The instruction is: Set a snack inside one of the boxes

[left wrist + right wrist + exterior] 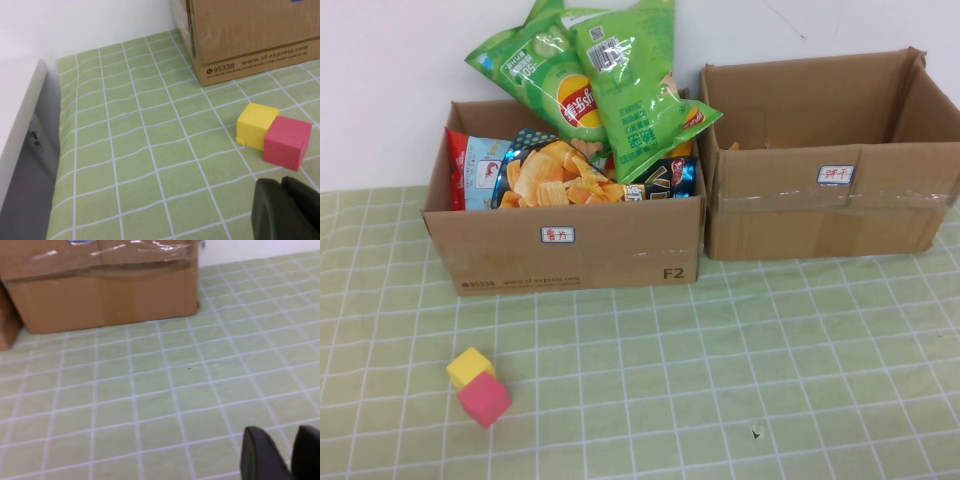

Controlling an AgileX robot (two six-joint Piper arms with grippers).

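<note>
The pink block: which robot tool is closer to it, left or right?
Left. The left tool sits a little short of the pink block. The right tool hangs over bare tablecloth near the right box, no block in its view.

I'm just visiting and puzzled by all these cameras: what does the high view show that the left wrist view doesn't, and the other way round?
Only the high view shows the green chip bags piled in the left box, the orange chip bag beneath them, and the right box, which looks nearly empty. Neither arm appears there.

Only the left wrist view shows the left pincer, low over the cloth near the cubes, and a white ledge beside the table.

Both show the left box, the yellow cube touching the pink cube, and the green checked cloth.
</note>
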